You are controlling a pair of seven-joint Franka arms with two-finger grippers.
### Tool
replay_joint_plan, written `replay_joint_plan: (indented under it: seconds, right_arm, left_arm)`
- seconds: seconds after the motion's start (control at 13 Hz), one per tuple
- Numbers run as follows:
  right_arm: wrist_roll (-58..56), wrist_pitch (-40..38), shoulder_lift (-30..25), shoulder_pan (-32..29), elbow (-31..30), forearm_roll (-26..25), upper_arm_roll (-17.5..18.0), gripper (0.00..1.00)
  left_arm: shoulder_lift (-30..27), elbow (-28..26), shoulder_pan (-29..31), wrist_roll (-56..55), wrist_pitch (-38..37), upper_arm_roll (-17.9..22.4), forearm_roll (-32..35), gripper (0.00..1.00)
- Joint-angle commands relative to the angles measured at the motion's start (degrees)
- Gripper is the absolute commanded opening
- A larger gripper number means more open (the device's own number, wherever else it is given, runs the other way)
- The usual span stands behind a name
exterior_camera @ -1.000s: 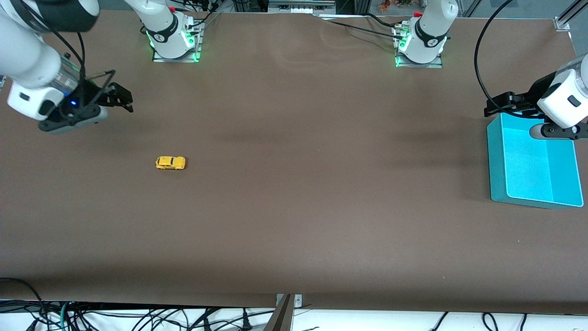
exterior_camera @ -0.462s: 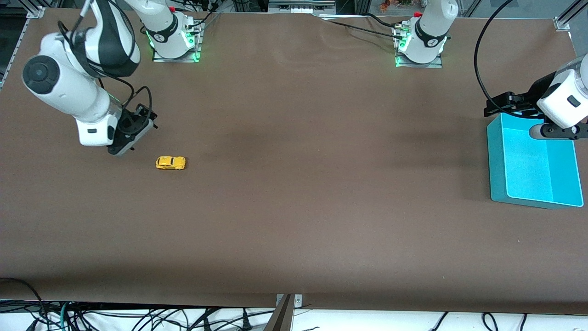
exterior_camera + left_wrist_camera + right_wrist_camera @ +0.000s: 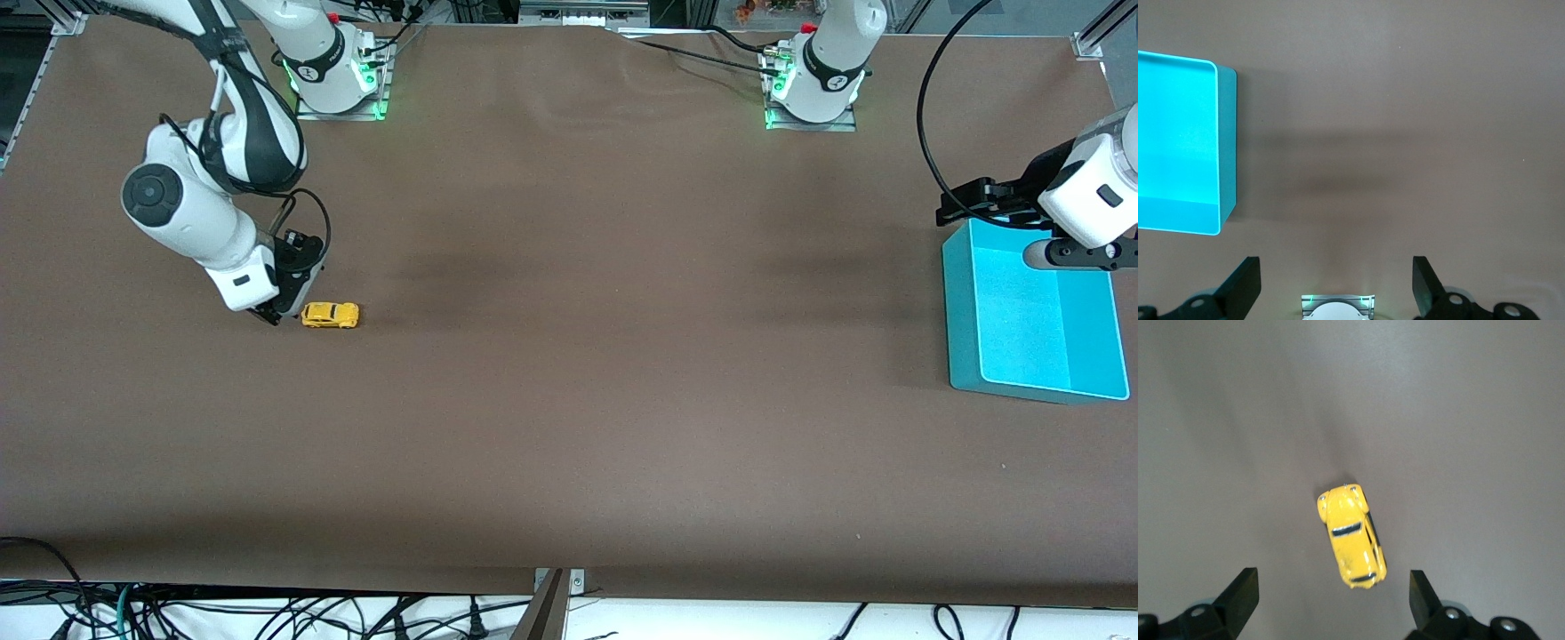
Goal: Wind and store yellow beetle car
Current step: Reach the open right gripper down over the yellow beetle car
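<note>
The yellow beetle car stands on its wheels on the brown table toward the right arm's end. My right gripper is still well above the height of the car, a little to the side toward the right arm's end. In the right wrist view the car lies just ahead of the right gripper, which is open and empty, and no finger touches the car. My left gripper waits, open and empty, over the edge of the teal bin. In the left wrist view the left gripper is wide open.
The teal bin is empty and stands at the left arm's end of the table. The two arm bases with green lights stand along the edge farthest from the front camera. Cables hang below the near edge.
The right arm has swung in from the table's end and come down, but its gripper is still well above the height of the car. The car and the left arm have not moved.
</note>
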Motion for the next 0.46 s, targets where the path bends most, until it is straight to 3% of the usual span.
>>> replay_joint_plan:
  seconds: [0.0, 0.31, 0.38]
  right_arm:
    - [-8.1, 5.7, 4.1, -1.0, -0.4, -0.7, 0.5, 1.0]
    - [-15.2, 11.0, 8.8, -2.8, -0.5, -0.7, 0.5, 1.0]
    - [-15.9, 11.3, 9.1, -2.9, -0.5, -0.7, 0.5, 0.94]
  left_arm:
    - [0.1, 0.3, 0.2, 1.3, 0.3, -0.2, 0.1, 1.0]
    - [0.1, 0.3, 0.2, 1.3, 0.3, -0.1, 0.1, 1.0]
    - [0.1, 0.3, 0.2, 1.3, 0.3, -0.2, 0.1, 1.0]
